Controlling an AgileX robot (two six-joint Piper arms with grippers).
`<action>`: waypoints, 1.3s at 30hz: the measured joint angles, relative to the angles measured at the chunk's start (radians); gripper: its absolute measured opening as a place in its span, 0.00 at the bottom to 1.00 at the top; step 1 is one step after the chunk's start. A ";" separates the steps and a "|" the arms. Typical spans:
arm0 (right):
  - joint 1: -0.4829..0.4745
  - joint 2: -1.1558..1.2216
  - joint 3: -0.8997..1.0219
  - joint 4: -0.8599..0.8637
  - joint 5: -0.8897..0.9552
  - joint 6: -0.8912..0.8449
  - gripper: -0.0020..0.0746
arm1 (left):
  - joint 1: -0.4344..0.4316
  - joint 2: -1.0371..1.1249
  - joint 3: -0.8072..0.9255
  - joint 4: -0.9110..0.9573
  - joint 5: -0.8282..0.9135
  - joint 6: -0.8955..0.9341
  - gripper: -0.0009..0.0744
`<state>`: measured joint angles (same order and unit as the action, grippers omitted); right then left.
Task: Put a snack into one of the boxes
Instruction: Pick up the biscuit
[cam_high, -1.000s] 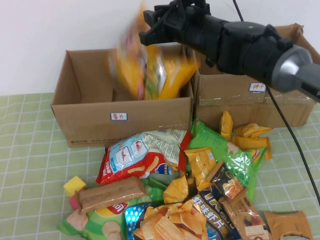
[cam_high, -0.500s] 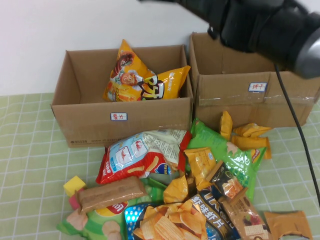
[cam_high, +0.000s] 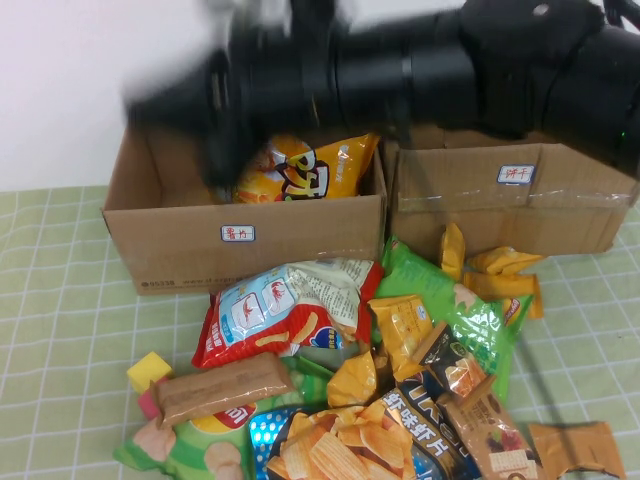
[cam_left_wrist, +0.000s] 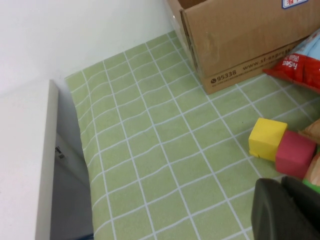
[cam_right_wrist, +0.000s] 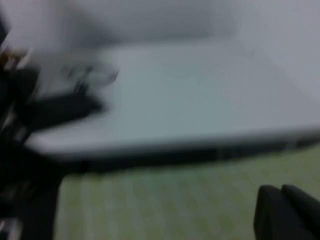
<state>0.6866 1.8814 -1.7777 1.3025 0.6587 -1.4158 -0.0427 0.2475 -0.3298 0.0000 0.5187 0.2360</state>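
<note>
Staged lab-style test bench: green checked tablecloth (cam_left_wrist: 150, 150), plain white wall (cam_high: 60, 90), labelled cardboard boxes (cam_high: 180, 240).

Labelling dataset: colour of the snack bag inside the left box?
Orange-yellow bag; clearest in the high view.

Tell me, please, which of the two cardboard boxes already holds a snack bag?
The left box holds an orange snack bag; nothing shows in the right box. The right hand sweeps above; the left hand rests parked.

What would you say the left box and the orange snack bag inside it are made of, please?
The left brown box looks like matte corrugated cardboard, with raw edges and folded flaps. The orange snack bag seems to be glossy printed plastic film, crinkled and reflective.
</note>
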 joint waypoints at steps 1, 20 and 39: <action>0.000 -0.004 0.003 -0.143 0.107 0.111 0.03 | 0.000 0.000 0.000 0.000 0.000 0.000 0.01; -0.005 -0.142 0.316 -1.571 0.487 1.524 0.02 | 0.000 0.000 0.000 -0.009 -0.001 -0.008 0.01; -0.005 -0.552 1.159 -1.683 0.092 1.774 0.02 | 0.000 0.000 0.000 -0.012 0.034 -0.039 0.01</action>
<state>0.6818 1.3295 -0.6185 -0.3805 0.7511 0.3579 -0.0427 0.2475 -0.3298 -0.0117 0.5531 0.1970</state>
